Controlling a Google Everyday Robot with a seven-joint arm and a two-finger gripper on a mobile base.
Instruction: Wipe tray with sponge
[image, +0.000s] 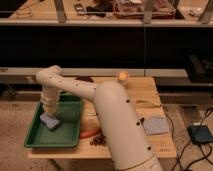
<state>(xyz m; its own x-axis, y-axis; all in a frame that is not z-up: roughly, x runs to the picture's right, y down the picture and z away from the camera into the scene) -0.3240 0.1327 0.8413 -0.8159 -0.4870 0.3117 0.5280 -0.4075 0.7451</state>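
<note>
Robot arm, white and jointed, rises from the near side of a light wooden tabletop (145, 95), bends over to the left and drops straight down into a large rectangular green plastic tray (67, 128) with a raised rim. The tray lies at the left end of the tabletop.

The gripper (50, 110) at the arm's tip hangs low over the left half of the tray. Directly beneath it, touching or very nearly so, sits the small light blue-grey rectangular sponge (49, 121), flat on the tray's bottom. I cannot tell whether the gripper is clamped on the sponge or only pressing down on it.

The sponge lies under the gripper, not to one side of it. Its long axis seems to run aslant, from far left to near right. Most of the bare green floor stretches away to the right of it, so a wiping stroke would likely need to travel that way.

Counted: one arm, one gripper, one tray, one sponge. Outside the tray, just beside its right rim, lie one long orange carrot-like thing (88, 133) and one dark bunched cluster (98, 141), perhaps grapes. Further right rests one thin flat grey-blue square cloth (156, 125). Near the far edge stands one small round orange object (122, 76).
</note>
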